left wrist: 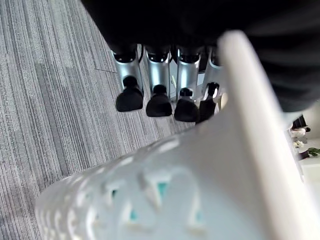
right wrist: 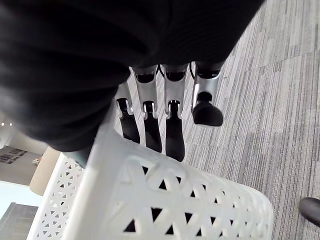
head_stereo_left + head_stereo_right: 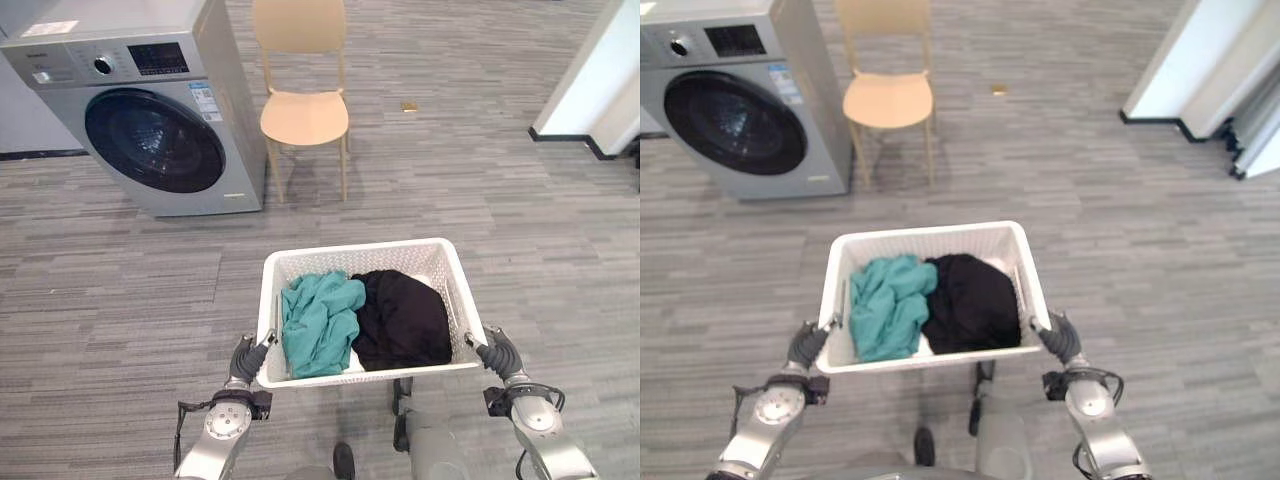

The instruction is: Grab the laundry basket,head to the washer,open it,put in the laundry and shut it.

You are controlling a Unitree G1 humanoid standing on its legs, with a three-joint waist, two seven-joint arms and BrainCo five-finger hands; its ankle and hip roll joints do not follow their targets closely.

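Both hands, left hand (image 3: 249, 356) and right hand (image 3: 499, 353), clenched on white laundry basket (image 3: 420, 256)'s side rims; latticed wall in wrist views.

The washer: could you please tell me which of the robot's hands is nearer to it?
Left. The left hand grips the basket on the side facing the washer, which stands ahead to the left; the right hand holds the basket's far side.
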